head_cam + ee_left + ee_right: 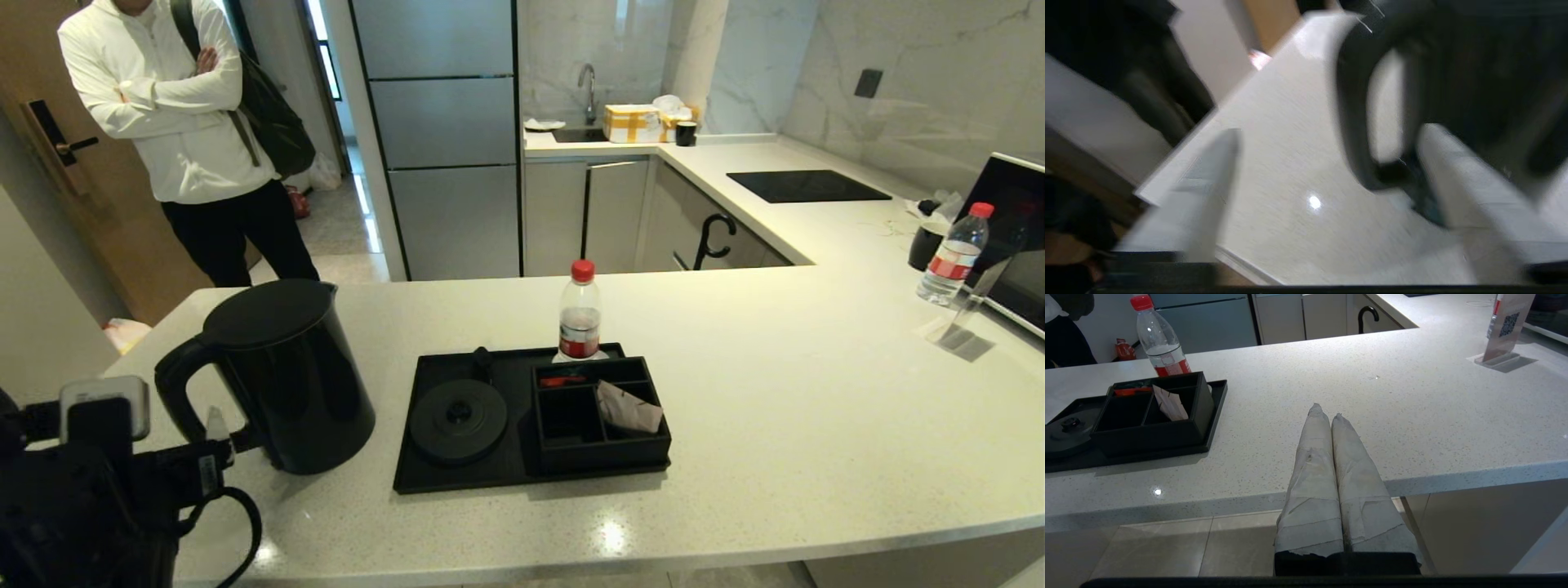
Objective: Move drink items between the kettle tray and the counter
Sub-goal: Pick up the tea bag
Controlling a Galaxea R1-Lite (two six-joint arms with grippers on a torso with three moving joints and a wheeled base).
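The tall matte-black kettle stands on the cream speckled counter, left of the black kettle tray. The tray's round base is bare. A beige sachet leans in the organiser box on the tray. My left gripper is open at the kettle's loop handle, which lies between the spread fingers, nearer one of them. My right gripper is shut on nothing, hovering over the counter's front edge, right of the tray and sachet.
A red-capped bottle stands right behind the tray. Another bottle, a clear sign stand and a black appliance are at far right. The black hob lies beyond. A person stands back left.
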